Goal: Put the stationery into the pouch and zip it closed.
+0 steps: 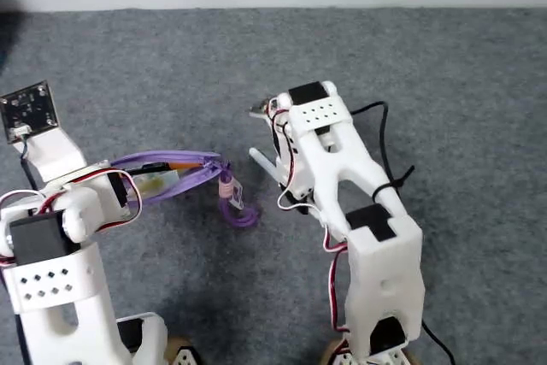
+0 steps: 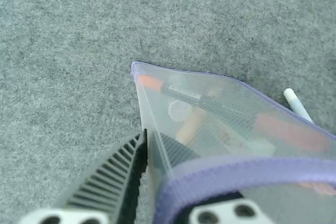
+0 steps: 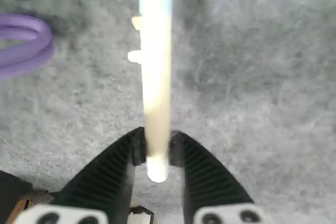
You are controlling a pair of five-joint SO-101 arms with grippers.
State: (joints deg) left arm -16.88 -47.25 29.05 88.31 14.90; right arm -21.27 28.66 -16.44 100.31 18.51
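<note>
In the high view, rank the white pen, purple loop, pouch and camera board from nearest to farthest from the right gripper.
1. The white pen, between the right gripper's jaws.
2. The purple loop, toward the left arm.
3. The pouch, farther toward the left arm.
4. The camera board, on the left arm.

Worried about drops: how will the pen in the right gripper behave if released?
The pen looks stiff and smooth, so it may slip from the right gripper, pinched near one end. Being round, it would probably roll on the carpet.
</note>
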